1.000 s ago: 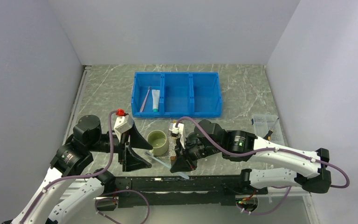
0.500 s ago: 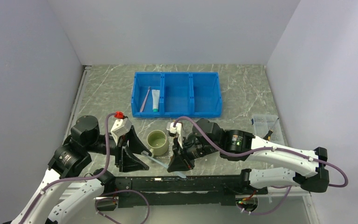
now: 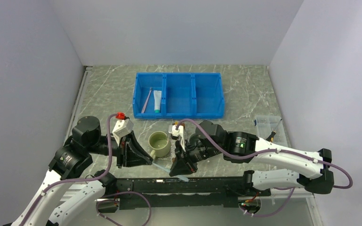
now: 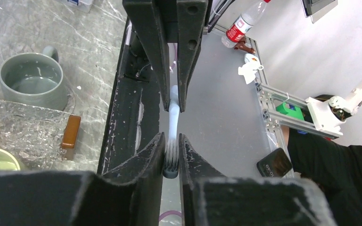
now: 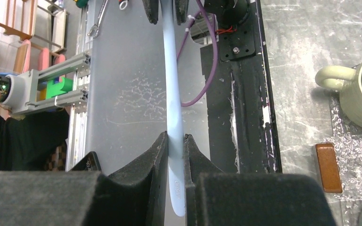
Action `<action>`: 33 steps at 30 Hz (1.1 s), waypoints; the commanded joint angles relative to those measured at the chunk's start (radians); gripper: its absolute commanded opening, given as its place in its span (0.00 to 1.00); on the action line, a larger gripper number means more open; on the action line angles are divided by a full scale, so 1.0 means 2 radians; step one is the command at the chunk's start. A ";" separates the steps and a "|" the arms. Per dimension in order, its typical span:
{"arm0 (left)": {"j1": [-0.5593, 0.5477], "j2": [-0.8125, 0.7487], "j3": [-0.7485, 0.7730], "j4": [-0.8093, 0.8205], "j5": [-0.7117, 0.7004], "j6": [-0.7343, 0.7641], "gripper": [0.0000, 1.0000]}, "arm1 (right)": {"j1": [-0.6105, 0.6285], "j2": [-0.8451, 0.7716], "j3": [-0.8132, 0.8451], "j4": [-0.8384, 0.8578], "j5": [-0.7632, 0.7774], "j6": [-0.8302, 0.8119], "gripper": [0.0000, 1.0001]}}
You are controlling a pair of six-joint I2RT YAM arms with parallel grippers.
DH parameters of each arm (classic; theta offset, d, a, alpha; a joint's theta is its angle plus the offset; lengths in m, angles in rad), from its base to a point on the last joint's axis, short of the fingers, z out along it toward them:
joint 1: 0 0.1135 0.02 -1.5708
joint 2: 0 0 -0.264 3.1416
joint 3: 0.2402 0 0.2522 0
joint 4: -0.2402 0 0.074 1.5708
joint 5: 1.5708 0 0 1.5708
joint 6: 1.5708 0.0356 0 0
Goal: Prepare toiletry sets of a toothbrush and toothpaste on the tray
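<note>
A pale blue-white toothbrush (image 3: 162, 166) hangs level between my two grippers, near the table's front edge. My left gripper (image 4: 171, 139) is shut on its bristle head (image 4: 171, 157). At the other end, my right gripper (image 5: 175, 139) is shut on the handle (image 5: 173, 94). The clear glittery tray (image 4: 26, 134) lies beside them, under a pale green mug (image 3: 159, 143). A pinkish toothbrush (image 3: 147, 100) and a white toothpaste tube (image 3: 157, 101) lie in the left compartment of the blue bin (image 3: 207, 96).
A brown block (image 5: 328, 167) rests on the tray (image 5: 358, 150). A grey mug (image 4: 32, 80) stands by the tray's edge. A small clear box (image 3: 267, 123) sits at the right. The black base rail (image 3: 184, 184) runs just below the grippers.
My left gripper has closed from wide open onto the toothbrush's bristle head. The right gripper has kept its hold on the handle and shifted slightly towards the left.
</note>
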 commanded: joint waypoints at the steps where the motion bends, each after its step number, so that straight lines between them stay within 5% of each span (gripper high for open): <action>1: 0.001 0.007 0.016 0.007 0.006 0.010 0.11 | 0.000 -0.015 0.007 0.024 0.004 -0.002 0.00; 2: 0.001 0.008 0.016 0.006 0.004 0.010 0.01 | 0.000 -0.016 0.005 0.024 0.005 -0.002 0.00; 6: 0.001 0.021 0.017 0.008 -0.008 0.008 0.00 | 0.000 -0.018 0.003 0.020 0.011 -0.002 0.01; 10: 0.002 0.031 0.019 0.013 -0.034 0.002 0.00 | 0.000 -0.028 0.002 -0.005 0.054 0.004 0.44; 14: 0.002 0.047 0.028 -0.002 -0.066 0.010 0.00 | 0.000 -0.056 0.006 -0.042 0.133 0.016 0.58; 23: -0.011 0.096 0.066 -0.035 -0.221 0.011 0.00 | 0.000 -0.110 0.012 -0.127 0.352 0.063 0.63; 33: -0.150 0.192 0.140 -0.086 -0.451 -0.009 0.00 | 0.000 -0.140 -0.030 -0.138 0.409 0.086 0.64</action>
